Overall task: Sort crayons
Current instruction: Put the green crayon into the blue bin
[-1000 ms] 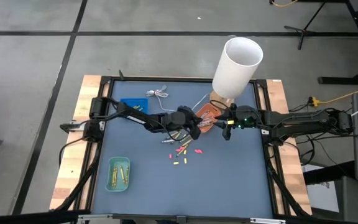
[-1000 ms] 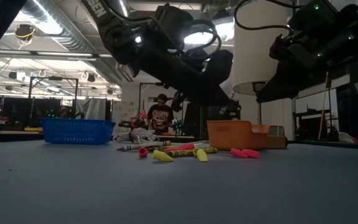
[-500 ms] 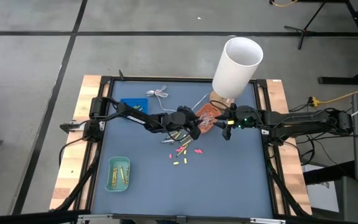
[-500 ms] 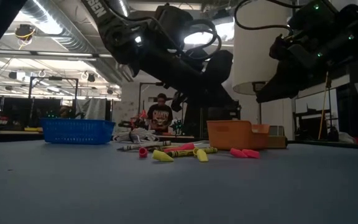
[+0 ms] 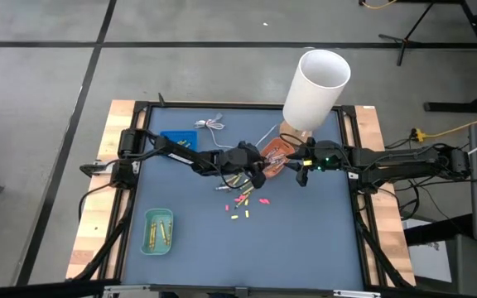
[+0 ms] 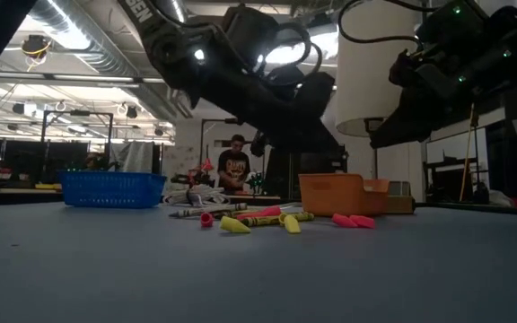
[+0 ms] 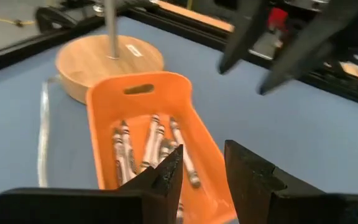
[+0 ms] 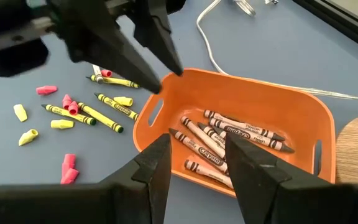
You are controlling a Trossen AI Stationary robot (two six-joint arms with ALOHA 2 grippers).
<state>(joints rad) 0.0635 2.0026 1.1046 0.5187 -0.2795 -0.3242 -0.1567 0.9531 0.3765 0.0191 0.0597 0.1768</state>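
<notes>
An orange tray [image 5: 276,151] holds several pale crayons [image 8: 229,137] near the lamp's base. My left gripper [image 7: 204,174] is open and empty above the tray's near-left end; it also shows in the right wrist view [image 8: 166,78]. My right gripper [image 8: 197,162] is open and empty just right of the tray [image 5: 299,170]. Loose yellow crayons and pink and yellow bits [image 5: 243,203] lie on the blue mat in front of the tray [image 8: 86,112]. A green tray [image 5: 158,230] at the front left holds yellow crayons.
A lamp with a white shade [image 5: 315,87] and a round wooden base [image 7: 104,62] stands behind the orange tray. A blue basket [image 5: 178,141] and a thin white cable [image 5: 214,124] lie at the far left. A person shows in the room beyond [image 6: 234,166].
My left arm has shifted slightly above the orange tray and its gripper has opened. The crayons and trays have stayed where they were.
</notes>
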